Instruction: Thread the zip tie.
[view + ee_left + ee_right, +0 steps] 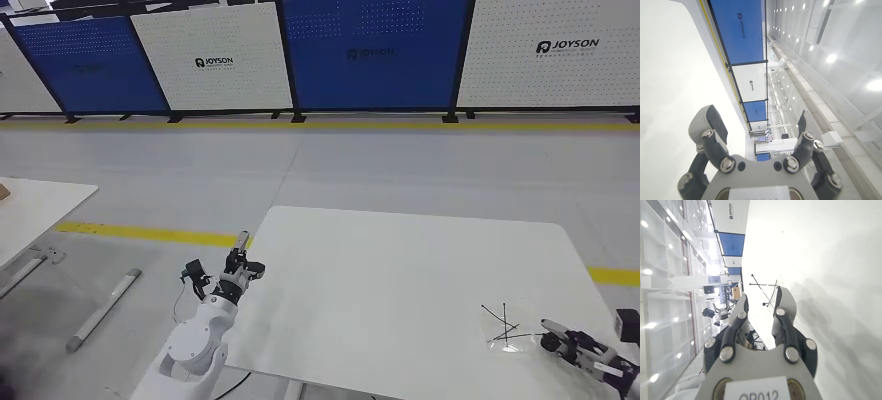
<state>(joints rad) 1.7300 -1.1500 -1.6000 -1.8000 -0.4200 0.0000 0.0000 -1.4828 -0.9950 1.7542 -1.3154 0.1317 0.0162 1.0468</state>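
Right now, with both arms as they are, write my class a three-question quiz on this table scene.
1. The zip ties lie on the table nearest which? A the right pincer; B the left pincer; C the table's far edge.
2. True or false: the left pincer grips one of the zip ties.
3. Fill in: the right pincer's jaws stand ____.
Key: 1 A; 2 false; 3 open.

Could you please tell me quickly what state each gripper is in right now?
Left gripper: open, empty.
Right gripper: open, empty, near the zip ties.
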